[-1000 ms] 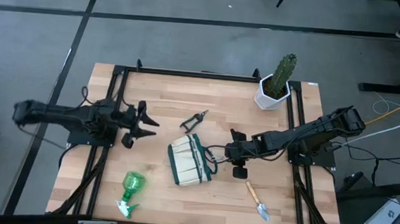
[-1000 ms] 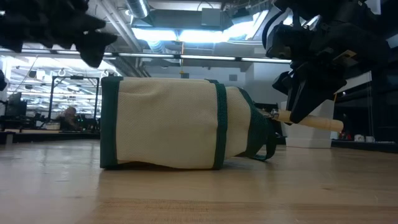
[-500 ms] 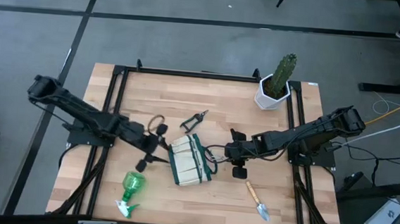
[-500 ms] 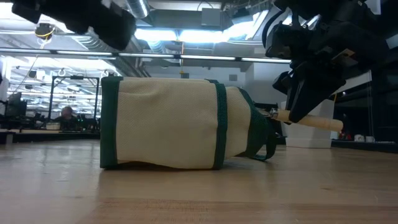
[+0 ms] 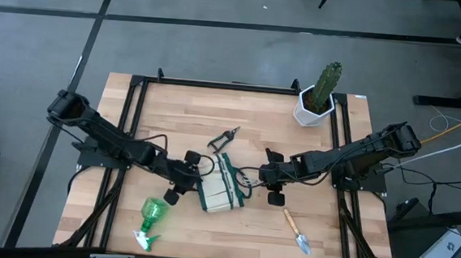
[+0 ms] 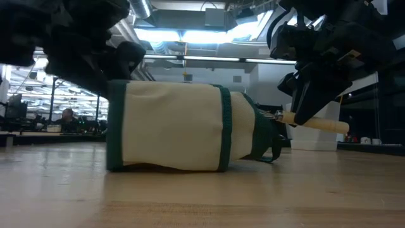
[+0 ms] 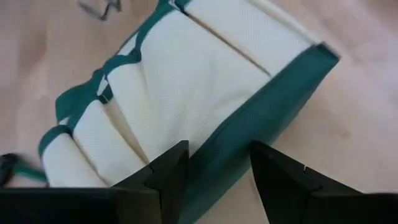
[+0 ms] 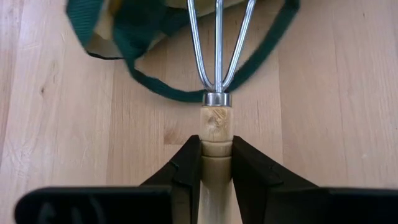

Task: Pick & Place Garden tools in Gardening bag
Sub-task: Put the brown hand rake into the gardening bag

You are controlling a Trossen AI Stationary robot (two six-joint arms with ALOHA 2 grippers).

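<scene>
Since 0.5 s ago the left gripper (image 5: 189,168) has advanced to the gardening bag (image 5: 217,185); its spread fingers (image 7: 166,174) now straddle the bag's green-trimmed bottom edge, possibly touching. The bag lies on its side mid-table. Right gripper (image 5: 269,179) unchanged, clamped on the rake (image 8: 216,99) handle, tines reaching the bag's mouth among its loop handles.

The wooden counter (image 5: 175,113) carries the bag (image 5: 218,187) mid, shears (image 5: 223,138), bottle (image 5: 150,220), trowel (image 5: 297,230), cactus pot (image 5: 313,108).
</scene>
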